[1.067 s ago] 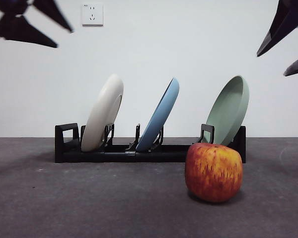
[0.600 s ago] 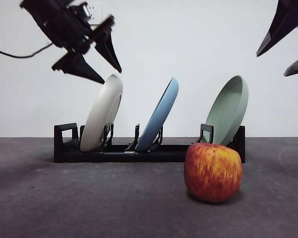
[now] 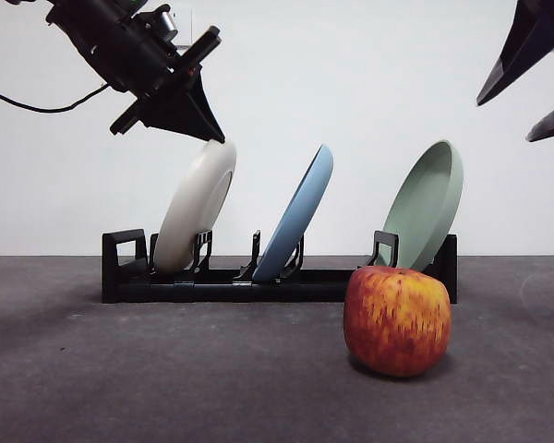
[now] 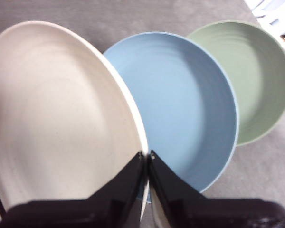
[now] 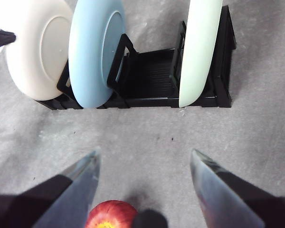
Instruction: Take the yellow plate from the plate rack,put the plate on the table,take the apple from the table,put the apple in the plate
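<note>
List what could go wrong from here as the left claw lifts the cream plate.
The left claw pinches only the top rim of the yellow plate, so the plate may slip or swing. The blue plate leans close beside it in the plate rack and could get knocked. The apple lies in front, limiting set-down space on the table.

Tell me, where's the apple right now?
In the front view the apple sits on the table, right of centre, in front of the rack's end under the green plate, below the right tool.

Cream yellow plate [image 3: 196,206], blue plate [image 3: 297,214], sage-green plate [image 3: 425,203], black plate rack [image 3: 222,281], red-and-yellow streaked apple [image 3: 397,320].
</note>
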Robot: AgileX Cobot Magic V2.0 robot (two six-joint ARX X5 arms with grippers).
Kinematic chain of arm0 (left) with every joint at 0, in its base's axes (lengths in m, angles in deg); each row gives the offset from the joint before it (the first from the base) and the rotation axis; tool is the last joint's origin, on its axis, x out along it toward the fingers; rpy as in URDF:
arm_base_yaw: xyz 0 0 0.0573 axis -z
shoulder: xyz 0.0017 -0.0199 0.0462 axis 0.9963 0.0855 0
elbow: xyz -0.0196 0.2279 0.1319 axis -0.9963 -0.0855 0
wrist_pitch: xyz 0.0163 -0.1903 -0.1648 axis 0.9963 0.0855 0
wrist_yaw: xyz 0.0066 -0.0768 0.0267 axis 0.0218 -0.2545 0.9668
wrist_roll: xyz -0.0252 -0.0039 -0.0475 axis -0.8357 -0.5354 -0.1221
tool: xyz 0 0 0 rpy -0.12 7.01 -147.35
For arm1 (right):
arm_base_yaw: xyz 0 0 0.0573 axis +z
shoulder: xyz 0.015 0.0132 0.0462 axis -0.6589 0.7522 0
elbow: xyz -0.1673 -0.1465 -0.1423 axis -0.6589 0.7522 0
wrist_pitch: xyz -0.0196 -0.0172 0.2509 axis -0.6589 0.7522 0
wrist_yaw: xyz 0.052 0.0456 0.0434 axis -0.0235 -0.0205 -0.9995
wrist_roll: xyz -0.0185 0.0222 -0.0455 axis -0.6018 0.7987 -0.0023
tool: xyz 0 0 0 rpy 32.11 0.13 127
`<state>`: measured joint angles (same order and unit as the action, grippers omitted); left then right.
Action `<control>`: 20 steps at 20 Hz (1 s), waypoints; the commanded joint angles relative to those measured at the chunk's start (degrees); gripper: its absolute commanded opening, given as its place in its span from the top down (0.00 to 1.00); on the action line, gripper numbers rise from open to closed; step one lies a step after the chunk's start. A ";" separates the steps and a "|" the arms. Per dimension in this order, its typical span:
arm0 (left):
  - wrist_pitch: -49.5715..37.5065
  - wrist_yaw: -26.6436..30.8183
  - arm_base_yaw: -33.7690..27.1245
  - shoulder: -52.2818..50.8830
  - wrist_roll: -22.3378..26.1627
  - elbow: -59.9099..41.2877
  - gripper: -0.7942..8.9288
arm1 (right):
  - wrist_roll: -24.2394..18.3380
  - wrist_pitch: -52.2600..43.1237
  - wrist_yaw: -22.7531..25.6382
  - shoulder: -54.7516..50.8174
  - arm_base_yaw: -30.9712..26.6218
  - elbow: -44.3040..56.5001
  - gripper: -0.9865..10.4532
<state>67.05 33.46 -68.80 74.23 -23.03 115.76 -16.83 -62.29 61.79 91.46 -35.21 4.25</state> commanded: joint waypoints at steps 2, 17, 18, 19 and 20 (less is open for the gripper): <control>-0.57 -2.14 -0.13 -3.02 1.20 0.07 0.93 | -0.50 -0.20 0.13 0.04 0.07 -0.24 0.64; 37.86 18.10 16.92 -29.97 18.93 -0.07 0.93 | -0.52 -0.22 0.35 0.04 0.07 -0.24 0.64; 39.50 19.69 19.39 -29.94 18.84 -0.26 0.93 | -0.55 -0.24 0.37 0.04 0.07 -0.24 0.64; 39.50 21.75 22.12 -29.94 18.38 -1.62 0.93 | -0.55 -0.24 0.35 0.04 0.07 -0.24 0.64; 38.71 24.11 24.35 -29.94 17.11 -3.45 0.93 | -0.52 -0.22 0.35 0.04 0.07 -0.24 0.64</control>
<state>105.69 57.11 -44.78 43.98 -6.03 112.90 -16.85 -62.32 61.95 91.48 -35.21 4.23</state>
